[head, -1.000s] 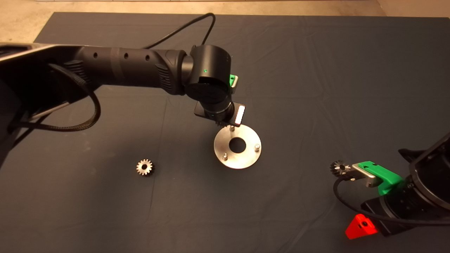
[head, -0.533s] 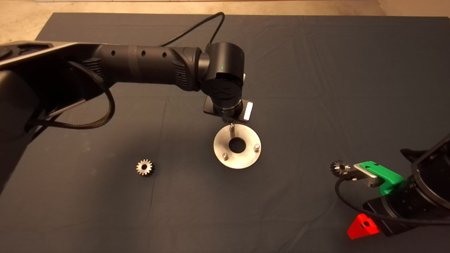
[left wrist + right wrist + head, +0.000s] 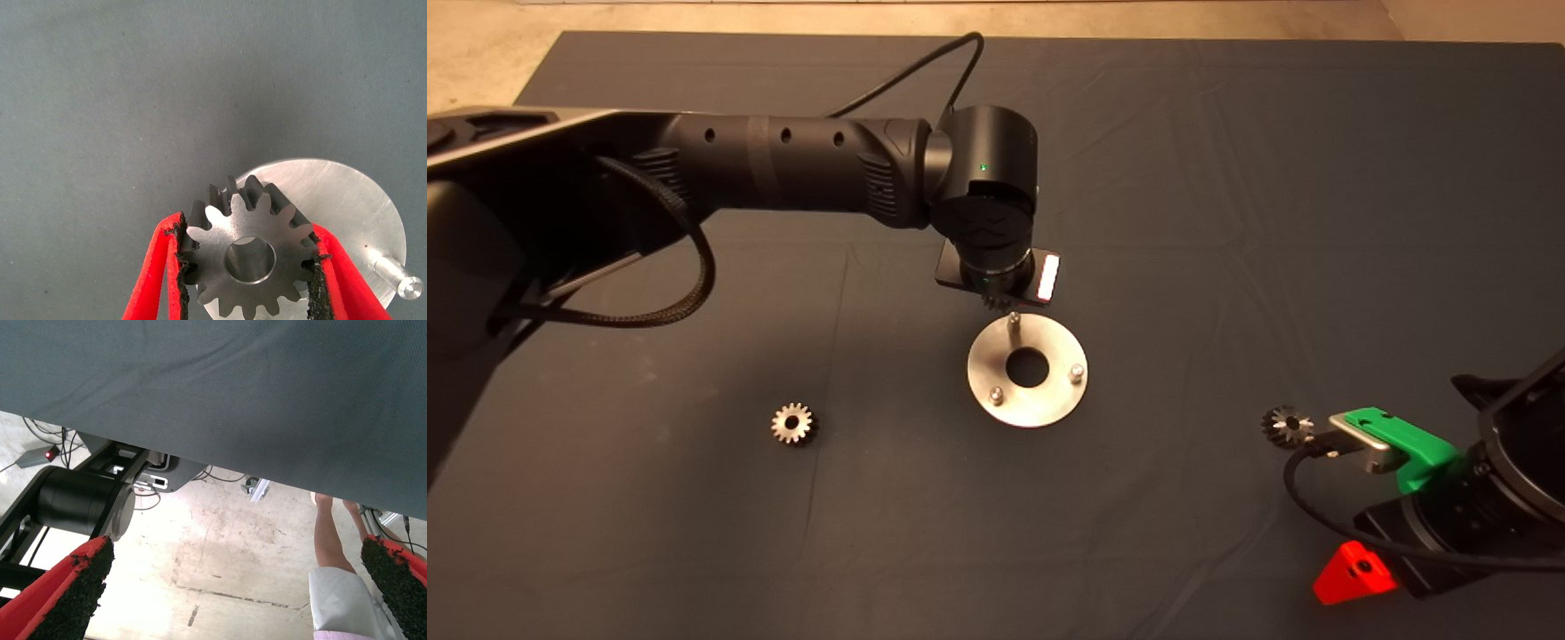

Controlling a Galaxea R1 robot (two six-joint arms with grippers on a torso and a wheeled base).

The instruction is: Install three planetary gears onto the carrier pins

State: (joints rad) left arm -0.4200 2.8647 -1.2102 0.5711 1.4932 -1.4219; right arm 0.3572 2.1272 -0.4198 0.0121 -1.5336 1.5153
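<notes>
My left gripper [image 3: 248, 287] is shut on a silvery planetary gear [image 3: 248, 257], gripped by its toothed rim between both pads. It hovers over the far edge of the shiny carrier disc [image 3: 1040, 404], which also shows in the left wrist view [image 3: 333, 193]. Three carrier pins stand bare: the far one [image 3: 1012, 320], the right one [image 3: 1077, 372] and the near one [image 3: 996, 394]. The far pin [image 3: 395, 273] lies to the side of the held gear's bore, not under it. A second gear [image 3: 794, 423] lies on the mat to the left, a third [image 3: 1287, 426] to the right. My right gripper [image 3: 233, 587] is open, parked at the lower right.
The dark mat [image 3: 1227, 178] covers the table. The left arm [image 3: 783, 169] spans the mat's left half above it. The right wrist view looks past the mat's edge at the floor, a black robot base [image 3: 80, 503], cables and a person's leg [image 3: 330, 540].
The left arm moved a little right and back with the gear near the disc's far pin, then eased slightly left. The right gripper drifted a little away from the right-hand gear.
</notes>
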